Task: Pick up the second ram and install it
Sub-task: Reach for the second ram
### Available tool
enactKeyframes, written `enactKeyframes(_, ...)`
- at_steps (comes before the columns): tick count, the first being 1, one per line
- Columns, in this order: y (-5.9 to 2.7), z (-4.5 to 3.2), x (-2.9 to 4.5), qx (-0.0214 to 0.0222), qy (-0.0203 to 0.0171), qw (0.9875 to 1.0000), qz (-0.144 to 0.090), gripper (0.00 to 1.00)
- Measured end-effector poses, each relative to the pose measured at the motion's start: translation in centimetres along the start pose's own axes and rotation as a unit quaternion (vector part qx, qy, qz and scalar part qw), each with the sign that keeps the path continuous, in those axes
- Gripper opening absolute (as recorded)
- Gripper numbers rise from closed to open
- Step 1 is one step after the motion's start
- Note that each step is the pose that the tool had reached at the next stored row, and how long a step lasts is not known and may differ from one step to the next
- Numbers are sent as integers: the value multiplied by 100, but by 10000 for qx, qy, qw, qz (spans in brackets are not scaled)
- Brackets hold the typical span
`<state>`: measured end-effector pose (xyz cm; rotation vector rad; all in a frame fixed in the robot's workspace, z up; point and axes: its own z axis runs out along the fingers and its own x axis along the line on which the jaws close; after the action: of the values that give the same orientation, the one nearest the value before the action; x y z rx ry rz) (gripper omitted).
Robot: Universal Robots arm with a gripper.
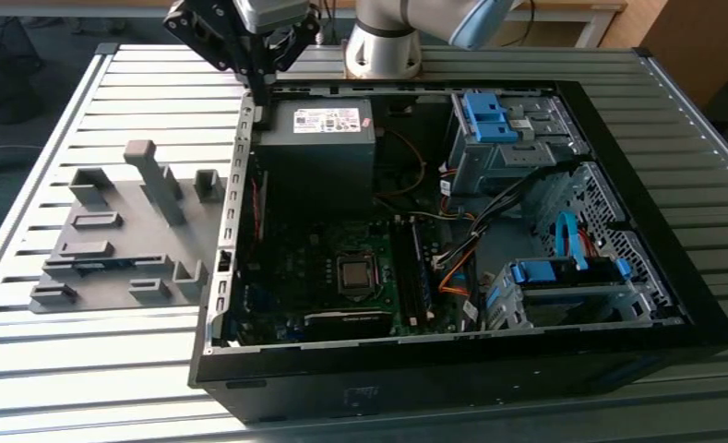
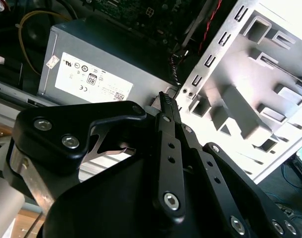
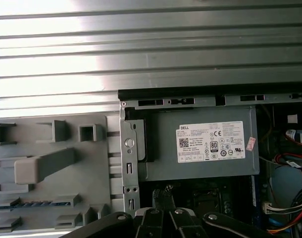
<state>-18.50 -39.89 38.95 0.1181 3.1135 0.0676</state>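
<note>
Exterior view, fingers (image 1: 263, 85) closed and empty above computer case (image 1: 659, 277) edge, second ram (image 1: 93, 265) lying in grey holder (image 1: 124, 242)

a metal table (image 1: 93, 388) with parallel ribbed slats is forming the work surface. in the first wrist view the slats (image 3: 151, 49) are reflecting strong light as bright horizontal bands. beyond the table's far edge, a dark grey-blue floor (image 1: 43, 55) is showing at the exterior view's left. a brown wooden panel (image 1: 696, 37) is standing at the exterior view's right, and a pale wooden frame (image 1: 585, 11) is running just beside it along the far side.
</note>
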Motion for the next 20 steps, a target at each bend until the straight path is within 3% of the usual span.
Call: enactKeyframes(20, -15, 8, 118, 0, 0, 10000, 0, 11)
